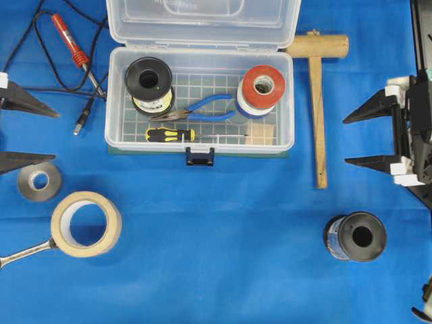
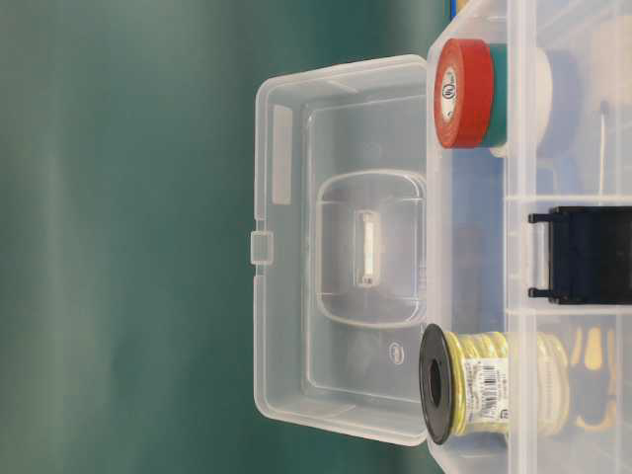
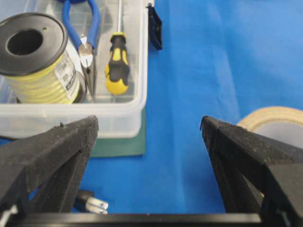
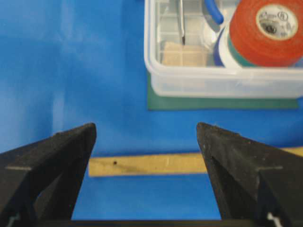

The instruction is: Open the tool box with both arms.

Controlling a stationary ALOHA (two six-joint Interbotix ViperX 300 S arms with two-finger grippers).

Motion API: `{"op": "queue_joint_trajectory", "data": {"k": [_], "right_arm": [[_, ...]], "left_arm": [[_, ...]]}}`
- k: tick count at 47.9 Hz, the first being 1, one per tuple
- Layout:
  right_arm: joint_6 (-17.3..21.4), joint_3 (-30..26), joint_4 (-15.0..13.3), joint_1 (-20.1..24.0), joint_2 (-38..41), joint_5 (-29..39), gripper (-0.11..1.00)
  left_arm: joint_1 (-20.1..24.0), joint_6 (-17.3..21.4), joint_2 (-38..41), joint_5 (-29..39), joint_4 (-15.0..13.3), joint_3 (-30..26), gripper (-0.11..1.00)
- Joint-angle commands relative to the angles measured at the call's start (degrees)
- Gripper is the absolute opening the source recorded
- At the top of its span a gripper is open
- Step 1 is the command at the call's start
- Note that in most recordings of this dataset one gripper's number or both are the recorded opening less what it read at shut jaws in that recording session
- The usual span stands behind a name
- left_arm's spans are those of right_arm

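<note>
Tool box [image 1: 200,101] at top centre of blue cloth, lid [image 1: 202,20] swung fully back, dark blue latch [image 1: 200,157] hanging at front edge. Inside: yellow wire spool [image 1: 150,84], blue pliers [image 1: 202,110], screwdriver [image 1: 172,134], red tape roll [image 1: 264,84]. Left gripper [image 1: 23,131] well apart on left, released, holding nothing. Right gripper [image 1: 368,138] beyond wooden mallet [image 1: 317,88], likewise spread wide, empty.

Bare blue cloth [image 1: 223,229] lies open before the tool box [image 1: 200,138], while a wooden mallet [image 1: 317,101] flanks its right and, seemingly, cables [image 1: 61,74] crowd its left.
</note>
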Motion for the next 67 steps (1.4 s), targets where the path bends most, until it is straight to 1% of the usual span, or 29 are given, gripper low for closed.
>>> {"op": "queue_joint_trajectory", "data": {"k": [1,9,67], "right_arm": [[0.6,-0.1,0.0,0.2,0.2,-0.1,0.85],[0.7,0.6,-0.1,0.2,1.2,-0.7,0.85],[0.7,0.3,-0.5,0.2,0.5,-0.7,0.85]], "left_arm": [[-0.1,-0.1,-1.1,0.0,-0.1,0.0,0.87],[-0.1,-0.1,-1.4,0.0,-0.1,0.2,0.87],[-0.1,0.3,-1.4,-0.3,0.0,0.3,0.87]]}}
